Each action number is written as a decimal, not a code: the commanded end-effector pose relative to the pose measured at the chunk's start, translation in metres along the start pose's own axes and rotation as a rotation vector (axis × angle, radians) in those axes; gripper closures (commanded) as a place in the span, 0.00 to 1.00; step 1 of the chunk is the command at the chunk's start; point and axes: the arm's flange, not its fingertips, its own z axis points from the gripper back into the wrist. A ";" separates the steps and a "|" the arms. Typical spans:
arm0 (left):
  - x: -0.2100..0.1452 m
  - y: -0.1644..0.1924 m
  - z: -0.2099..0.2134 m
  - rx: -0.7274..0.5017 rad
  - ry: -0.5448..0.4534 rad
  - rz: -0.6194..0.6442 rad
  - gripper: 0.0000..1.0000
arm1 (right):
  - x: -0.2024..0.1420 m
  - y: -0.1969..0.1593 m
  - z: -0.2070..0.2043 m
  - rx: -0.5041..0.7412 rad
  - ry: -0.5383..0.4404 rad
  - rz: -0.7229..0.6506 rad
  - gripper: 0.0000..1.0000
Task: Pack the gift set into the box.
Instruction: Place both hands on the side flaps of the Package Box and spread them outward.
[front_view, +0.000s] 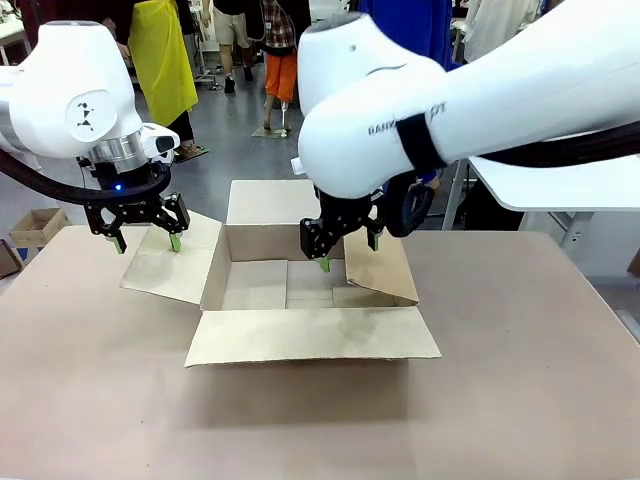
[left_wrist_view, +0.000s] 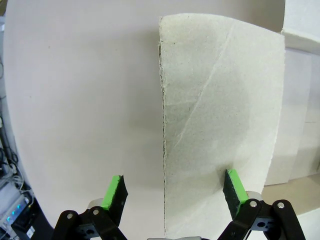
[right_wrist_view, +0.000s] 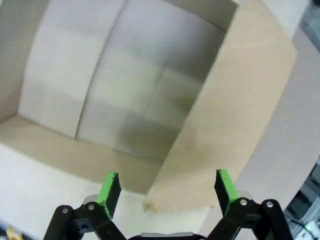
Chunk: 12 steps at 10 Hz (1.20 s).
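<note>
The box (front_view: 290, 285) is parked open on the table (front_view: 530, 400), flaps (front_view: 310, 335) splayed. It's likely light, bendy cardboard, best pinched at an edge. Left gripper (front_view: 147, 242) and right gripper (front_view: 348, 250) are held wide, empty, one over each side.

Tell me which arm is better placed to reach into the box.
Right, probably: the right end effector hangs open at the box opening; the left end effector hovers outside, above the left flap.
</note>
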 end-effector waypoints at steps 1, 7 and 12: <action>-0.001 0.001 0.001 0.018 -0.002 0.009 0.00 | 0.019 0.019 -0.015 -0.091 -0.007 -0.149 0.00; -0.001 0.001 0.001 0.018 -0.002 0.009 0.00 | 0.032 -0.006 -0.035 -0.302 0.022 -0.466 0.00; -0.001 0.001 0.001 0.018 -0.002 0.009 0.00 | 0.012 -0.059 0.006 -0.322 0.020 -0.549 0.00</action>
